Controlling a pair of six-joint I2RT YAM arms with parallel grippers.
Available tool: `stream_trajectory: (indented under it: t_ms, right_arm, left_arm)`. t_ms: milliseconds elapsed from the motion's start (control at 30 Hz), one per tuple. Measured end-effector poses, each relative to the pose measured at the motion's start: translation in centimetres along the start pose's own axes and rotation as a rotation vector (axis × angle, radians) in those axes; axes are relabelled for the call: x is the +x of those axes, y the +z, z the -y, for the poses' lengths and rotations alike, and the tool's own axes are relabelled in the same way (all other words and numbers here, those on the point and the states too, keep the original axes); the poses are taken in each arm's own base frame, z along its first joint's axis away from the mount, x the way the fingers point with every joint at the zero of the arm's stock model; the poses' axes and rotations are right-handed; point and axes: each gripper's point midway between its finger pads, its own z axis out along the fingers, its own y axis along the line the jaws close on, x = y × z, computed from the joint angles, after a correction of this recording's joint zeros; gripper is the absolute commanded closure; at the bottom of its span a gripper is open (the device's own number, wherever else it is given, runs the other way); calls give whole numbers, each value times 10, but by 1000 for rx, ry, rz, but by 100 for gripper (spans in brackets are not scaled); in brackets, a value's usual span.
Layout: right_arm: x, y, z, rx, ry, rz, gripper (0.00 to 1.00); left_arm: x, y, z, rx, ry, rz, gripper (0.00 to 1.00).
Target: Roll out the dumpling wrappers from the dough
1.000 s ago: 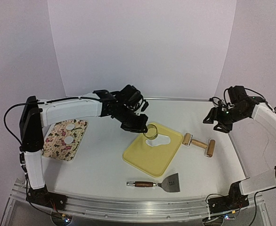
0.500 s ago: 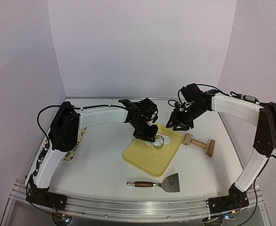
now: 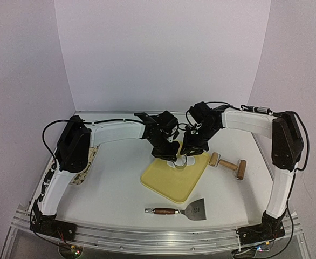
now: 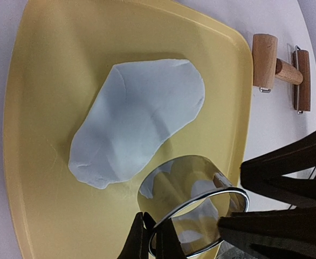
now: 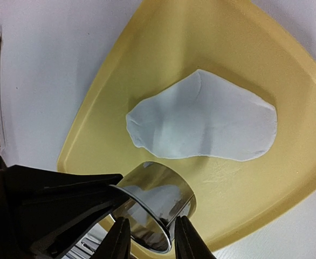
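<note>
White flattened irregular dough sheet [image 4: 139,121] lies mid-board on the yellow plastic cutting board [image 4: 50,65], just beyond the shiny metal ring cutter [image 4: 193,178] whose wall the left gripper [image 4: 151,229] pinches while the right gripper [image 5: 152,229] straddles it, grip unclear.

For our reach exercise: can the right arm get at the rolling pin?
Probably yes: rolling pin lies uncovered beside the board, though the right end effector straddles the ring cutter.

Plain white walls [image 3: 163,54]; white table [image 3: 115,189]
</note>
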Motion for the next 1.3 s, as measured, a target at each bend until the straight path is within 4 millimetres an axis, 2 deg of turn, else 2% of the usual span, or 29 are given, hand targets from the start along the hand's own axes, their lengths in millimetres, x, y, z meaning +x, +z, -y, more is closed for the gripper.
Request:
stream_trajectory:
  t_ms: [167, 233, 400, 467, 533, 600, 667, 733, 1000, 1300]
  right_arm:
    - [6, 7, 7, 60, -22, -26, 84]
    - [4, 7, 9, 79, -33, -26, 86]
    - [-1, 9, 9, 99, -54, -27, 100]
    - [0, 10, 9, 111, -63, -32, 100]
    - [-1, 13, 10, 124, -64, -32, 100]
    - [-4, 13, 15, 150, -57, -22, 100]
    - [-7, 12, 19, 175, -50, -6, 100]
    - [-10, 11, 22, 194, -41, 7, 100]
    - [-30, 16, 27, 208, -15, 31, 100]
    - [-31, 30, 44, 233, 18, -6, 100]
  left_arm:
    - [-3, -1, -1, 1, -3, 5, 100]
    - [-4, -2, -2, 2, -5, 7, 100]
    - [-8, -3, -6, 1, -13, 12, 100]
    - [-10, -4, -8, 2, -17, 14, 89]
    - [-11, -5, -9, 4, -20, 16, 69]
    - [-14, -5, -8, 19, -21, 20, 57]
    - [-18, -6, -6, 36, -24, 34, 48]
    - [-22, -7, -4, 52, -16, 51, 44]
    - [-18, -16, -11, 72, -22, 82, 45]
    - [-39, -25, -23, 100, -62, 136, 46]
